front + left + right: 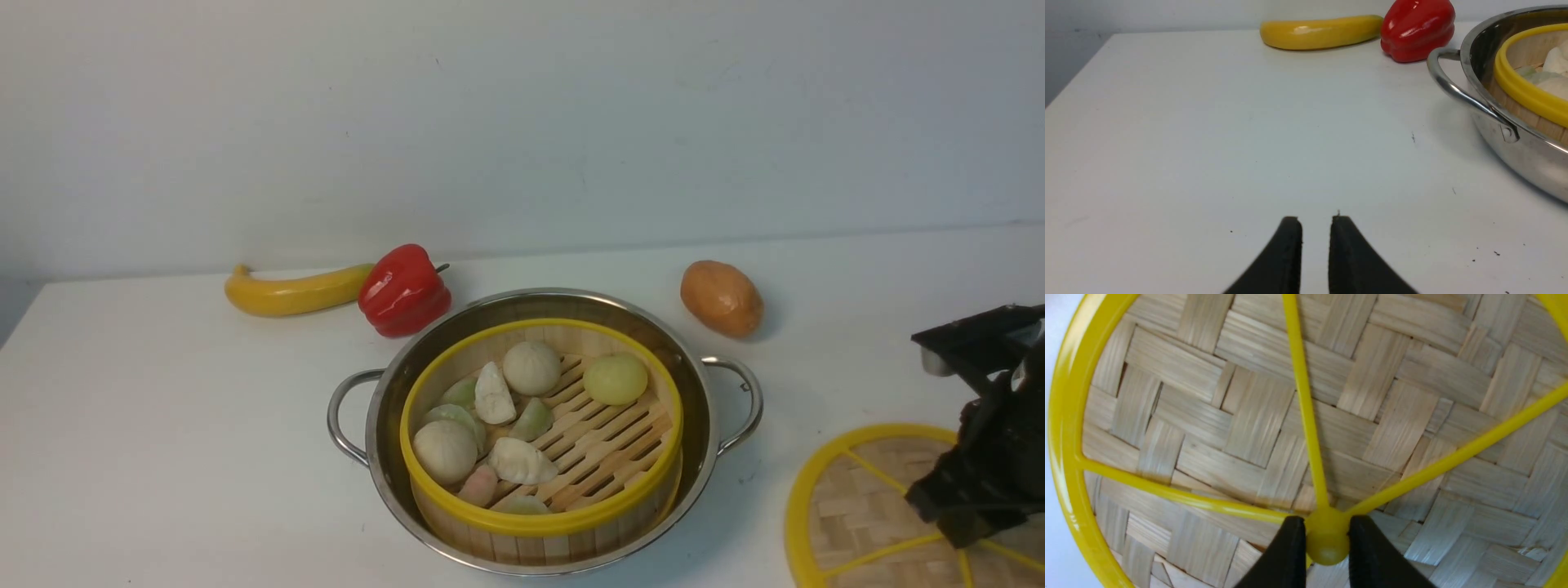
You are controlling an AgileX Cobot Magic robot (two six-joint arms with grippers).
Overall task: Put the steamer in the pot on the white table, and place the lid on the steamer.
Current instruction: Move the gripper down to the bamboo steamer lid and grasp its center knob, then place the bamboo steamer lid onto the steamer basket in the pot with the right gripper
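The steamer [540, 519], a bamboo basket with yellow rims and several pale buns, sits inside the steel pot [695, 384] on the white table [163, 425]. The left wrist view shows the pot [1527, 155] and the steamer's rim [1523, 90] off to one side. The lid [857, 498] lies flat on the table at the front right. My right gripper [967, 527] is over it, and its fingers are closed on the yellow centre knob [1327, 539] of the lid [1249, 416]. My left gripper [1315, 222] is nearly shut and empty, low over bare table left of the pot.
A yellow banana [294, 292] and a red bell pepper [404, 290] lie behind the pot to the left. A brown potato [722, 298] lies behind it to the right. The pot's wire handles [339, 416] stick out on both sides.
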